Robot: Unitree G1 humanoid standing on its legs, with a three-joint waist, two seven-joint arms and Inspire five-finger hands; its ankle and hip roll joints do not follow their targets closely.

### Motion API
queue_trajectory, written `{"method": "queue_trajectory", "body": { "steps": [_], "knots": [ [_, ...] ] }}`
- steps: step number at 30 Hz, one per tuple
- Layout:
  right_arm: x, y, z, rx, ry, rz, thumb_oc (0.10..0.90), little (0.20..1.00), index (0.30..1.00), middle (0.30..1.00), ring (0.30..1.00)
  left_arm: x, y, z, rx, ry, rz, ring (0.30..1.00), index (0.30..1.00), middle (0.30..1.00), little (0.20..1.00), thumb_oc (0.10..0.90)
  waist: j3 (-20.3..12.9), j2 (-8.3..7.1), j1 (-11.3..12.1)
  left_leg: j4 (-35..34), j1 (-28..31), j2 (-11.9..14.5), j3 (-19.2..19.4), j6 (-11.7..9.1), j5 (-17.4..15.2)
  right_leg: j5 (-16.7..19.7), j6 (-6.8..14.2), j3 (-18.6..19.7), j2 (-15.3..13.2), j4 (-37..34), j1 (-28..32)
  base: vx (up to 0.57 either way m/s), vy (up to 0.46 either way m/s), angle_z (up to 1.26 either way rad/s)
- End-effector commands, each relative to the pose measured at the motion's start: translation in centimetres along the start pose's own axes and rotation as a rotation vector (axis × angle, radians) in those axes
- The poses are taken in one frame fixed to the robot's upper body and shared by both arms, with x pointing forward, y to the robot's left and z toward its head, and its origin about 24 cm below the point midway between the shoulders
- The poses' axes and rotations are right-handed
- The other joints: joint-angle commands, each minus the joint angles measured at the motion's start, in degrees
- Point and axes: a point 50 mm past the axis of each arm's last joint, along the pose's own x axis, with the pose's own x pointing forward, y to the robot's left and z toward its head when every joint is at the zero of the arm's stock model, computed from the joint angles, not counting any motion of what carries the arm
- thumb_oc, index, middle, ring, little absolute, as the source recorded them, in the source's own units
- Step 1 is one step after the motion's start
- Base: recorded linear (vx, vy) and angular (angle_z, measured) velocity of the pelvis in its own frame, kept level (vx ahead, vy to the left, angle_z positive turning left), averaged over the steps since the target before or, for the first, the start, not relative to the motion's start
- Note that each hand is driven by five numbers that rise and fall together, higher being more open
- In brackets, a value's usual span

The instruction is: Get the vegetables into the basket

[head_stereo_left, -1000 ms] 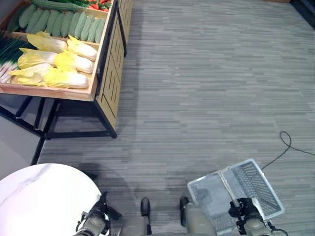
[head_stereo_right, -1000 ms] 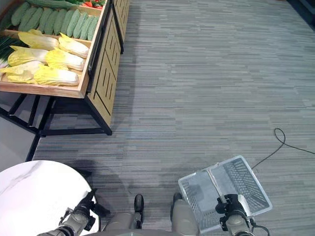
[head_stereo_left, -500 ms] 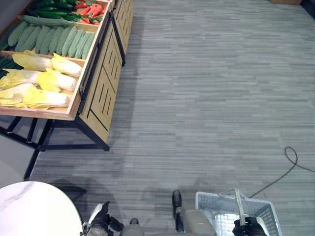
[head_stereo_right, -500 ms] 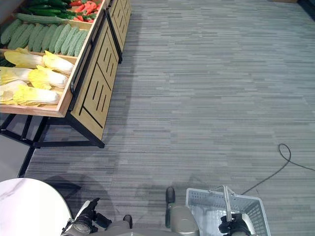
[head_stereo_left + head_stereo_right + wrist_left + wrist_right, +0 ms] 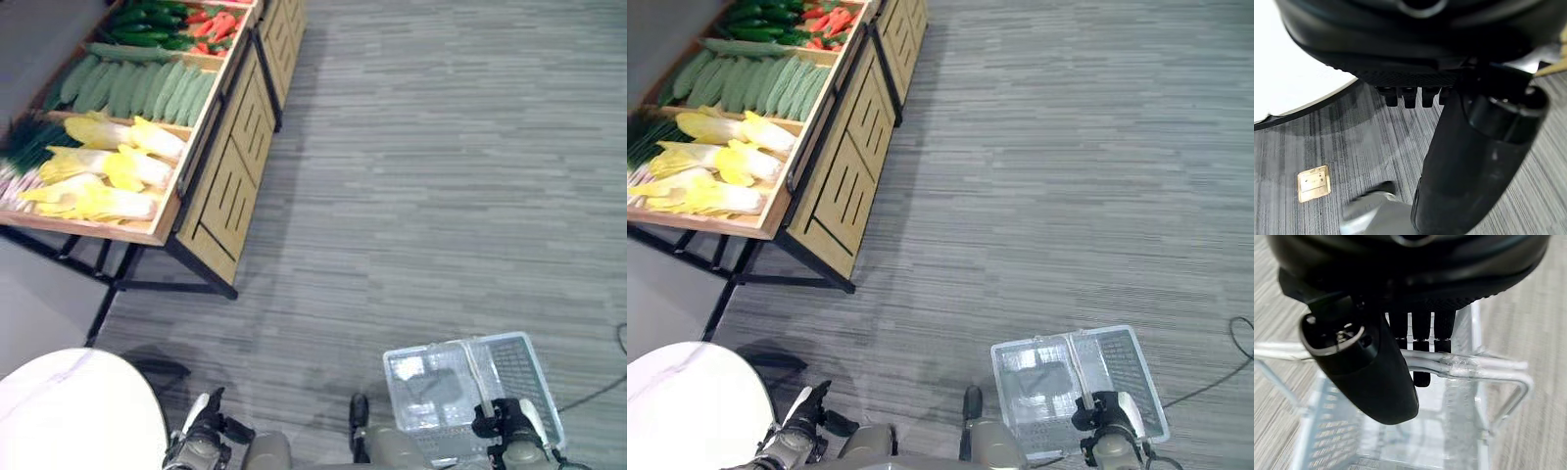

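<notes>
In the left eye view, the right hand (image 5: 505,423) is hanging at the lower right, carrying the clear plastic basket (image 5: 431,387) by its handle (image 5: 477,370) above the grey floor (image 5: 441,176). The vegetables (image 5: 108,166) are lying well apart from it in the wooden display stand (image 5: 230,157) at the upper left, while the left hand (image 5: 201,446) is hovering beside the white round table (image 5: 69,411). In the left wrist view, the left hand (image 5: 1415,95) is holding nothing, its fingers spread open over the floor. In the right wrist view, the right hand (image 5: 1420,333) is gripping the basket's handle (image 5: 1484,367), fingers hooked over the bar with the thumb (image 5: 1369,377) wrapping beneath.
</notes>
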Motion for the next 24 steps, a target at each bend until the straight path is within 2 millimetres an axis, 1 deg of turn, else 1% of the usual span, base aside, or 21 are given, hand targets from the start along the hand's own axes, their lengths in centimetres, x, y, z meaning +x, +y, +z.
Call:
{"method": "queue_trajectory", "body": {
  "steps": [1, 2, 3, 4, 5, 6, 7, 8, 9, 11, 12, 13, 14, 16, 19, 20, 21, 22, 24],
  "knots": [
    [0.3, -3.7, -0.7, -0.008, -0.022, -0.14, 0.4, 0.3, 0.3, 0.3, 0.3, 0.3, 1.9, -0.2, 0.031, -0.001, 0.078, 1.0, 1.0, 1.0, 1.0, 0.9, 2.3, -0.04, 1.07, -2.59, -5.22, -0.61, 2.8, 4.17, 7.98, -0.35, 7.92, 6.37, -3.46, 7.02, 0.0, 0.14, 0.06, -0.15],
    [0.3, -3.7, -0.7, -0.008, -0.022, -0.139, 0.4, 0.3, 0.3, 0.3, 0.3, 0.3, 1.9, -0.2, 0.032, -0.001, 0.078, 1.0, 1.0, 1.0, 1.0, 0.9, 2.34, -0.12, 1.11, -2.71, -5.06, -0.67, 2.88, 4.18, 8.02, -0.42, 7.93, 6.42, -3.53, 7.05, 0.06, 0.22, 0.107, -0.21],
    [0.3, -3.4, -0.4, -0.01, -0.038, -0.124, 0.4, 0.3, 0.3, 0.3, 0.3, 0.2, 2.0, -0.6, 0.048, 0.006, 0.073, 1.0, 1.0, 1.0, 1.0, 0.9, 2.0, -0.18, 1.88, -3.24, -5.31, -0.21, 3.75, 3.98, 8.97, -1.16, 8.11, 7.9, -3.24, 6.77, 1.79, 0.24, 0.129, -0.26],
    [0.2, -3.1, -0.3, -0.011, -0.042, -0.113, 0.4, 0.3, 0.3, 0.3, 0.3, 0.2, 2.0, -0.9, 0.05, 0.015, 0.071, 1.0, 1.0, 1.0, 1.0, 0.9, 1.7, -0.27, 2.04, -3.18, -4.25, -0.22, 4.08, 4.31, 8.17, -1.72, 8.3, 8.47, -3.19, 6.99, 2.24, 0.23, 0.129, -0.24],
    [0.2, -3.1, -0.3, -0.011, -0.042, -0.113, 0.4, 0.3, 0.3, 0.3, 0.3, 0.2, 2.0, -0.9, 0.051, 0.015, 0.071, 1.0, 1.0, 1.0, 1.0, 0.9, 1.77, -0.3, 2.12, -3.17, -4.13, -0.22, 4.17, 4.32, 8.11, -1.76, 8.31, 8.55, -3.2, 7.02, 2.32, 0.16, 0.116, -0.46],
    [0.2, -2.7, -0.4, -0.018, -0.037, -0.099, 0.4, 0.3, 0.3, 0.3, 0.3, 0.0, 1.8, -1.4, 0.055, 0.026, 0.066, 1.0, 1.0, 1.0, 1.0, 0.9, 1.34, -0.57, 2.51, -3.3, -3.34, -0.83, 3.64, 4.85, 7.41, -2.17, 8.75, 9.11, -3.81, 6.76, 3.3, 0.21, 0.203, -0.7],
    [0.1, -2.4, -0.5, -0.016, -0.03, -0.088, 0.4, 0.3, 0.3, 0.3, 0.3, -0.1, 1.6, -1.6, 0.072, 0.032, 0.054, 1.0, 1.0, 1.0, 1.0, 0.9, 0.95, -0.7, 2.56, -3.86, -2.59, -1.59, 4.79, 5.58, 6.81, -2.11, 9.42, 9.57, -4.86, 6.63, 4.22, 0.21, 0.202, -0.69],
    [0.1, -2.4, -0.5, -0.016, -0.03, -0.088, 0.4, 0.3, 0.3, 0.3, 0.3, -0.1, 1.6, -1.6, 0.072, 0.032, 0.054, 1.0, 1.0, 1.0, 1.0, 0.9, 0.96, -0.7, 2.57, -3.86, -2.58, -1.59, 4.79, 5.58, 6.81, -2.11, 9.43, 9.57, -4.87, 6.63, 4.23, 0.23, 0.307, -0.43],
    [0.1, -2.1, -0.3, -0.01, -0.032, -0.082, 0.4, 0.3, 0.3, 0.3, 0.3, -0.2, 1.4, -2.0, 0.098, 0.038, 0.04, 1.0, 1.0, 1.0, 1.0, 0.9, 0.83, -1.25, 2.7, -3.03, -2.47, -2.58, 5.67, 6.58, 5.41, -1.46, 10.47, 10.2, -6.4, 6.91, 4.5, 0.15, 0.237, -0.19],
    [0.1, -1.6, 0.1, -0.008, -0.038, -0.068, 0.4, 0.3, 0.3, 0.3, 0.3, -0.2, 1.7, -2.0, 0.11, 0.033, 0.047, 1.0, 1.0, 1.0, 1.0, 0.9, 0.64, -1.73, 2.98, -2.67, -2.04, -3.17, 6.68, 7.35, 4.34, -0.21, 11.18, 10.97, -7.25, 7.16, 3.87, 0.13, 0.216, -0.24],
    [0.1, -1.6, 0.1, -0.008, -0.038, -0.068, 0.4, 0.3, 0.3, 0.3, 0.3, -0.2, 1.7, -2.0, 0.11, 0.033, 0.047, 1.0, 1.0, 1.0, 1.0, 0.9, 0.64, -1.73, 2.99, -2.67, -2.04, -3.17, 6.68, 7.35, 4.34, -0.21, 11.18, 10.98, -7.25, 7.16, 3.87, 0.09, 0.183, -0.2],
    [0.2, -1.2, 0.7, -0.013, -0.056, -0.057, 0.4, 0.3, 0.3, 0.3, 0.3, -0.1, 2.0, -1.9, 0.107, 0.032, 0.058, 1.0, 1.0, 1.0, 1.0, 0.9, 0.65, -2.56, 3.24, -2.3, -2.05, -3.9, 7.29, 8.05, 3.38, 2.03, 12.09, 11.36, -8.29, 6.96, 3.42, 0.08, 0.165, -0.13],
    [0.2, -1.1, 0.9, -0.007, -0.057, -0.058, 0.4, 0.3, 0.3, 0.3, 0.3, 0.0, 2.2, -1.8, 0.103, 0.03, 0.065, 1.0, 1.0, 1.0, 1.0, 0.9, 0.71, -2.95, 3.45, -2.08, -2.07, -4.24, 7.63, 8.38, 2.84, 3.02, 12.51, 11.53, -8.78, 6.89, 3.28, 0.1, 0.209, -0.07],
    [0.2, -0.7, 1.0, -0.004, -0.053, -0.052, 0.4, 0.3, 0.3, 0.3, 0.3, 0.1, 2.6, -1.6, 0.097, 0.024, 0.079, 1.0, 1.0, 1.0, 1.0, 0.9, 0.73, -3.56, 3.77, -1.89, -1.94, -4.86, 8.08, 9.1, 2.06, 5.01, 13.13, 11.96, -9.45, 7.36, 2.83, 0.08, 0.158, -0.14],
    [0.1, -0.3, 0.8, 0.003, -0.037, -0.039, 0.4, 0.3, 0.3, 0.3, 0.3, 0.2, 3.1, -1.5, 0.101, 0.022, 0.091, 1.0, 1.0, 1.0, 1.0, 0.9, 0.71, -4.04, 4.0, -2.19, -1.1, -5.51, 8.15, 9.95, 1.3, 7.12, 13.72, 12.16, -9.85, 9.37, 2.01, 0.07, 0.115, -0.05],
    [0.1, -0.3, 0.8, 0.003, -0.037, -0.038, 0.4, 0.3, 0.3, 0.3, 0.3, 0.2, 3.1, -1.5, 0.101, 0.022, 0.091, 1.0, 1.0, 1.0, 1.0, 0.9, 0.73, -4.06, 4.02, -2.21, -1.07, -5.52, 8.18, 9.96, 1.3, 7.11, 13.73, 12.19, -9.85, 9.39, 2.01, 0.05, 0.088, -0.06],
    [0.1, -0.1, 0.8, 0.002, -0.034, -0.033, 0.4, 0.3, 0.3, 0.3, 0.3, 0.2, 3.3, -1.5, 0.1, 0.021, 0.098, 1.0, 1.0, 1.0, 1.0, 0.9, 0.81, -4.18, 4.07, -2.43, -0.58, -5.67, 8.21, 10.25, 1.03, 7.73, 13.81, 12.23, -9.84, 10.38, 1.65, 0.06, 0.124, -0.02],
    [0.0, 0.1, 0.6, 0.002, -0.022, -0.025, 0.4, 0.3, 0.3, 0.3, 0.3, 0.3, 3.7, -1.2, 0.097, 0.013, 0.109, 1.0, 1.0, 1.0, 1.0, 0.9, 1.12, -4.05, 4.3, -2.63, 0.26, -5.89, 7.75, 11.09, 0.39, 9.0, 13.78, 11.87, -9.57, 15.67, 0.13, 0.09, 0.167, 0.0],
    [0.0, 0.3, 0.7, 0.01, -0.023, -0.022, 0.4, 0.3, 0.3, 0.3, 0.3, 0.4, 4.0, -0.8, 0.092, 0.001, 0.118, 1.0, 1.0, 1.0, 1.0, 0.9, 1.53, -3.66, 4.19, -2.98, 1.7, -5.92, 7.59, 11.48, -0.17, 9.88, 13.43, 11.07, -9.21, 18.87, -2.09, 0.09, 0.13, -0.1]
  ]
}}
